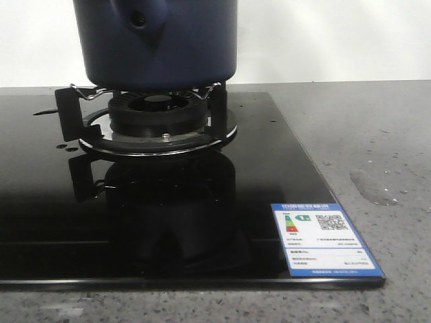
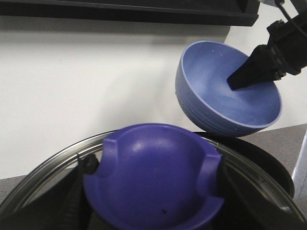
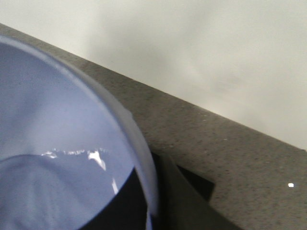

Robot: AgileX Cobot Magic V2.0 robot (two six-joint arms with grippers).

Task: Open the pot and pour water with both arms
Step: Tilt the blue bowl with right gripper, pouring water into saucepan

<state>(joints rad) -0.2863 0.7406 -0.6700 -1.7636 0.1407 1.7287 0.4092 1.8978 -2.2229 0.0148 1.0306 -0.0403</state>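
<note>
The dark navy pot [image 1: 156, 42] stands on the gas burner [image 1: 158, 118], its stub handle with a round hole facing me; neither gripper shows in the front view. My left gripper [image 2: 153, 196] is shut on the purple-blue knob [image 2: 153, 177] of a glass lid [image 2: 43, 167] with a metal rim. My right gripper [image 2: 256, 69] is shut on the rim of a light blue ribbed bowl [image 2: 216, 96], tilted beyond the lid, over a dark round rim [image 2: 268, 163]. In the right wrist view the fingers [image 3: 177, 201] pinch the bowl's rim [image 3: 139, 158], and water [image 3: 53, 191] glints inside.
The burner sits on a black glass hob [image 1: 269, 175] with a blue energy label [image 1: 323, 239] at its front right corner. Grey stone counter [image 1: 377, 128] lies around it, with a small water puddle [image 1: 374, 188] on the right. A white wall stands behind.
</note>
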